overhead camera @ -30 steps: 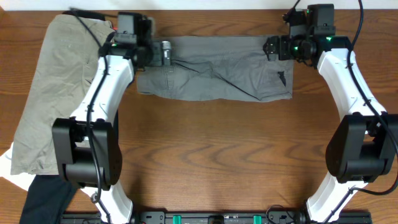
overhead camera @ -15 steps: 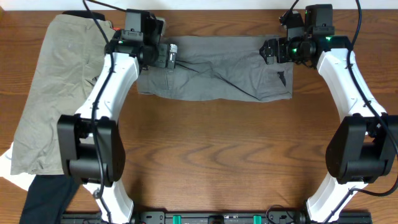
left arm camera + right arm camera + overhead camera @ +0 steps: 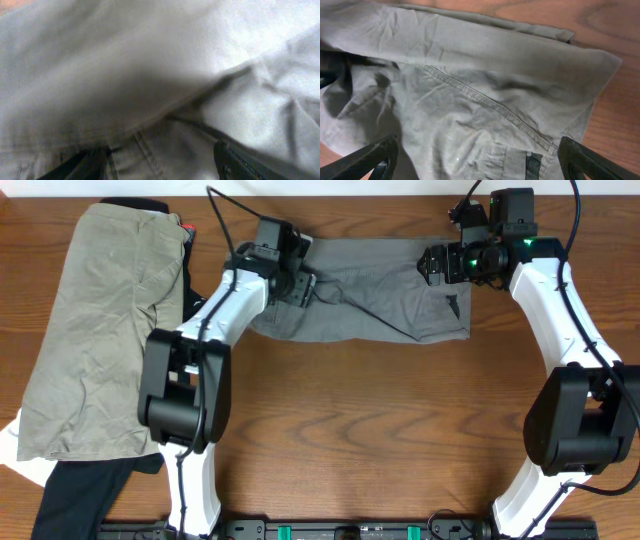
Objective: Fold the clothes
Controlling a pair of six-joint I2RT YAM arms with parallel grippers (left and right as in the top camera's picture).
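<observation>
Shorts (image 3: 380, 300) were plain mid-grey with darker seams. Khaki-beige garment (image 3: 95, 330) lay at 9 o'clock, black garment (image 3: 70, 500) at 7 o'clock. Worktop (image 3: 350, 430) was brown woodgrain. Arms (image 3: 560, 310) were white, black joints.

You've got bright, even light in the overhead view, sharp all over, with only soft shadows on the table (image 3: 340, 430). Your left wrist picture is blurred and too close, a dark shadow band across the shorts (image 3: 225, 40). Your right wrist view is crisp, dimmer at left.

Left fingers (image 3: 235, 162) farther right over shorts (image 3: 380, 300)
</observation>
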